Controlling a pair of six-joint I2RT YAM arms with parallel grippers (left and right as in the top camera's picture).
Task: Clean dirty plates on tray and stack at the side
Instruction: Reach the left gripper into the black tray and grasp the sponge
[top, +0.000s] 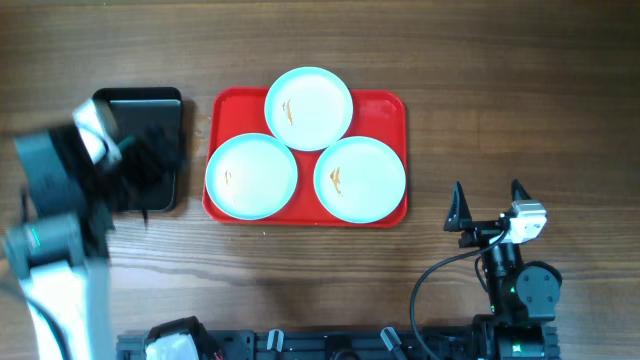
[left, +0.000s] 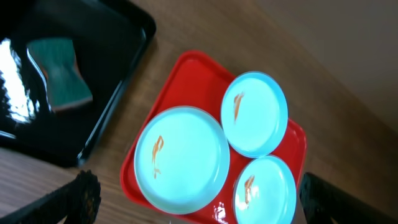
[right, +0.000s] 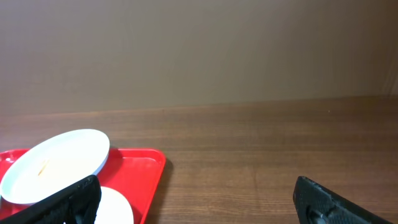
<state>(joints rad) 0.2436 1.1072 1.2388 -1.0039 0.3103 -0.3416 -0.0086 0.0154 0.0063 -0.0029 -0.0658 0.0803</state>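
left gripper (left: 202, 198) — hovering over black tray (top: 140, 100), jaws wide, holding nothing. right gripper (top: 488, 205) — raised, right of red tray (top: 385, 105), apart from plates (top: 309, 108), jaws wide, holding nothing.

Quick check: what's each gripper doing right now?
Left gripper: open, holding nothing.
Right gripper: open, holding nothing.

The wooden table (top: 480, 80) carries a red tray (top: 228, 112) near its middle. A smaller black tray (top: 150, 102) lies just left of the red tray, not touching it.
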